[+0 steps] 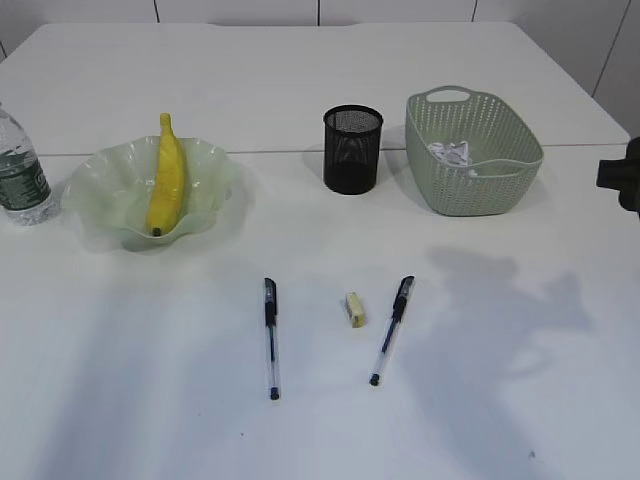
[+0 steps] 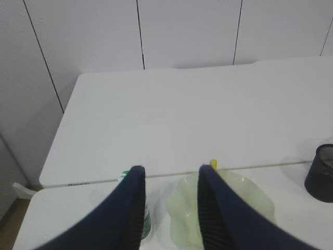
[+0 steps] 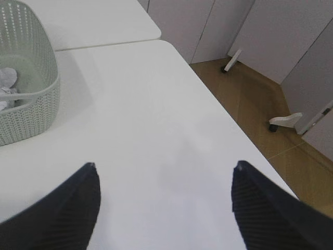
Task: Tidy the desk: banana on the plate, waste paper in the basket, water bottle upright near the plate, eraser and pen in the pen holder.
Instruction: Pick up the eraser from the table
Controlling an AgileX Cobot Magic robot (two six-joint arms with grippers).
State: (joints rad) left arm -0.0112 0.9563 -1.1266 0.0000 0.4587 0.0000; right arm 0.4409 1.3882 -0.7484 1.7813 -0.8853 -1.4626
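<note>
The banana [image 1: 166,180] lies in the pale green plate [image 1: 100,175] at the left. Left of the plate, at the frame's edge, the water bottle [image 1: 20,175] stands upright. Waste paper [image 1: 452,153] sits inside the sage basket [image 1: 475,150]. The black mesh pen holder [image 1: 352,148] stands between plate and basket. Two pens [image 1: 271,335] [image 1: 392,328] and the eraser [image 1: 355,309] lie on the desk [image 1: 500,420]. My left gripper [image 2: 172,167] hangs partly open and empty above the bottle [image 2: 147,221] and plate [image 2: 250,200]. My right gripper [image 3: 165,165] stands wide open over bare desk.
Part of my right arm [image 1: 622,175] shows at the right edge, beside the basket [image 3: 26,104]. The desk's right edge drops to a wooden floor [image 3: 250,114] close by. A seam [image 1: 270,152] crosses the tabletop behind the holder.
</note>
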